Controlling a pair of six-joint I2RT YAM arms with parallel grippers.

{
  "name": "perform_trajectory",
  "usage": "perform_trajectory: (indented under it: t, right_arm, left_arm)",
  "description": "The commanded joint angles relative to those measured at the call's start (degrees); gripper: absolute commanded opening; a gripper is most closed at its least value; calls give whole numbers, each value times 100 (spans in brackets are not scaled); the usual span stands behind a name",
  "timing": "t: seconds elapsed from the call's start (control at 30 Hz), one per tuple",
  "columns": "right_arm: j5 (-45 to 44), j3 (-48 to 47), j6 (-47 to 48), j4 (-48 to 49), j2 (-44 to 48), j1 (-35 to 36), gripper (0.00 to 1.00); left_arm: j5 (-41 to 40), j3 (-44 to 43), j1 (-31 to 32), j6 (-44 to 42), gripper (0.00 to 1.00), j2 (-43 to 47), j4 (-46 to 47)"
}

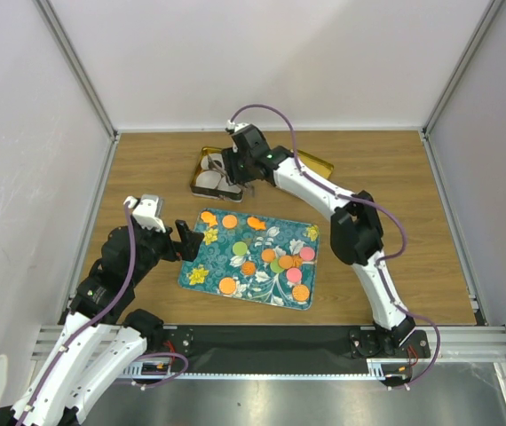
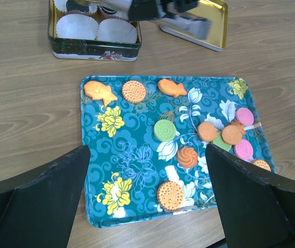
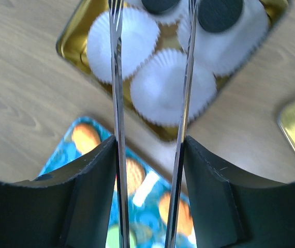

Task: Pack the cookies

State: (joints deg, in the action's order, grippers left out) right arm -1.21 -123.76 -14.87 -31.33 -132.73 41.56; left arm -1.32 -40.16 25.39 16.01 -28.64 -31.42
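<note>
While most cookies [image 2: 164, 130] lie scattered on the patterned tray [image 2: 137, 170] — two black ones sit in paper cups [image 3: 171, 90] inside the tin [image 2: 93, 50] — the right gripper [image 3: 150, 145] clasps metal tongs [image 3: 115, 77], tips parted and empty; the left gripper [image 2: 145, 155] gapes wide. Cookies look light, stiff, crumbly: pinch gently across the rim.
</note>
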Motion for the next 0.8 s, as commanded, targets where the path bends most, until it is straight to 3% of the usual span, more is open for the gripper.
perform_trajectory:
  t: [0.0,0.27,0.5,0.77]
  right_arm:
    - [-291,325,55,4,1212,54,56]
    - [-661,2634,55,-154,3188,405,56]
    - [-837,4173,-15,-558,4350,976,56]
    - [-775,4765,-279,-857,4458,1776,57]
  left_arm:
    - [-79,0,28,-45,100,43,136]
    - [-61,0,28,-37,100,87,145]
    - [-26,-9,28,-37,100,78,154]
    - [0,0,28,-45,100,43,154]
